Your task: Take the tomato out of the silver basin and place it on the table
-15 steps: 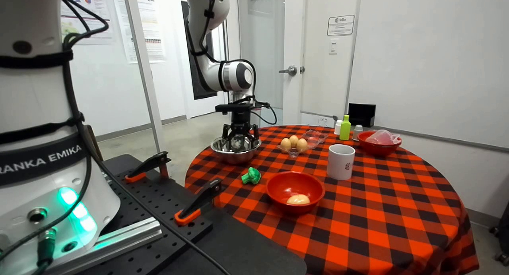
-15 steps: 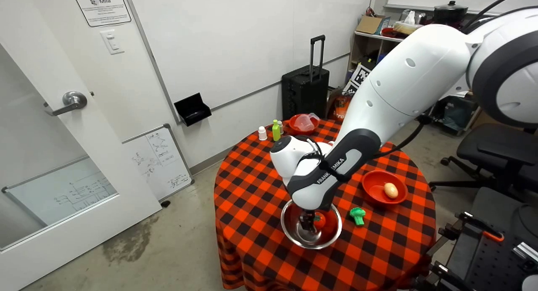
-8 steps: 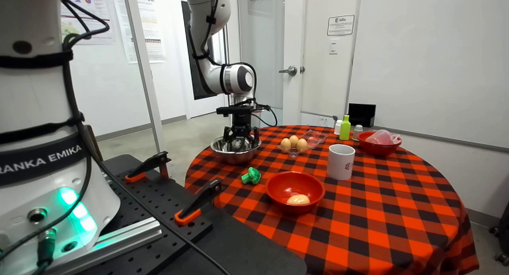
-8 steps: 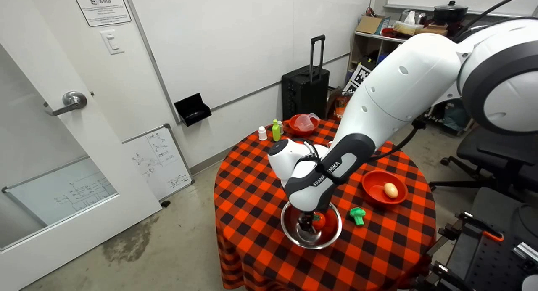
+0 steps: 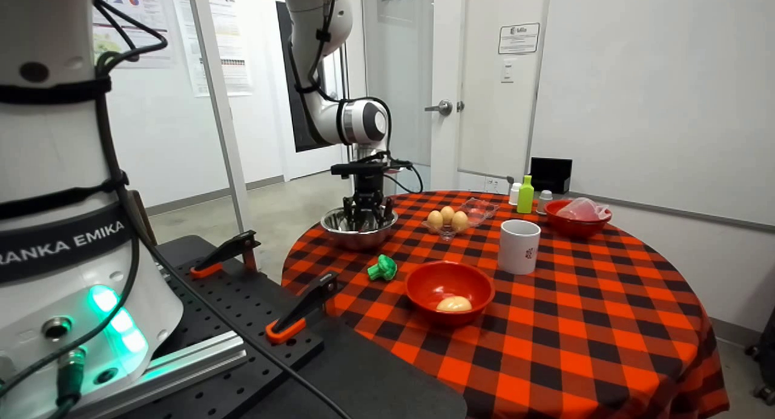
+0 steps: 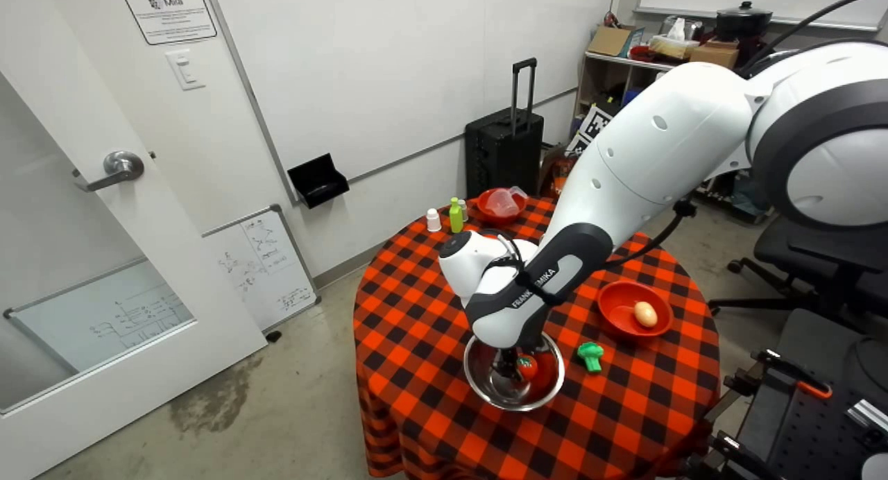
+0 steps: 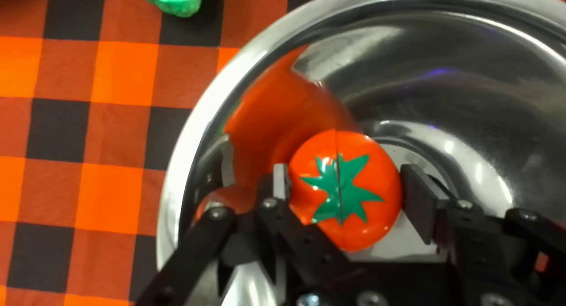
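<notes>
In an exterior view from beside the robot base (image 5: 54,146), the table (image 5: 581,310) stretches toward a far door (image 5: 447,49), a whiteboard (image 5: 654,92) to its right. In an exterior view from higher up, looking steeply down, the door stands near at left and the arm (image 6: 624,161) looms at right. Both exterior views share the table, silver basin (image 5: 362,241) and whiteboard. The wrist view, nearest of all, peers down past the gripper (image 7: 347,191) into the silver basin.
</notes>
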`<state>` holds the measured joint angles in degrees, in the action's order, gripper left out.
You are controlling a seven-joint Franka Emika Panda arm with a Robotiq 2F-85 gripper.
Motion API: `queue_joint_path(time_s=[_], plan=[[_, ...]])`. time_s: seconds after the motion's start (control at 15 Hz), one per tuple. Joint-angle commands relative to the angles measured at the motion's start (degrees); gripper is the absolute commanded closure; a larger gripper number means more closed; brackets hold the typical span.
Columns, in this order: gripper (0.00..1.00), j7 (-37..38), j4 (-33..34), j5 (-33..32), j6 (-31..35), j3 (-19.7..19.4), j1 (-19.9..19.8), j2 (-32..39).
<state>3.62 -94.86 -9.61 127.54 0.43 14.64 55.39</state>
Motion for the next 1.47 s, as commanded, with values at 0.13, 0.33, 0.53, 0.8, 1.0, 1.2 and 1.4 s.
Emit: queue_joint_path(time_s=[0.13,0.33,0.53,0.8,1.0,1.2,1.4], plan=[[0.62,1.52,2.63,-1.22,-2.24,-0.45,0.73,1.35],[0.62,1.18,0.83,-0.9,-1.49,-0.08,0.3,-1.23],[0.62,1.73,-1.54,-0.83,-0.3,-0.09,0.24,-4.9],[0.62,3.71,-4.97,-0.89,0.07,-0.68,0.07,-11.25],[0.62,5.48,-7.25,-1.0,-0.12,-1.89,-1.03,-15.54],[0.62,5.83,-8.03,-1.07,-0.77,-3.47,-3.0,-17.9],[0.62,5.09,-6.9,-1.56,-0.56,-5.04,-5.5,-17.62]])
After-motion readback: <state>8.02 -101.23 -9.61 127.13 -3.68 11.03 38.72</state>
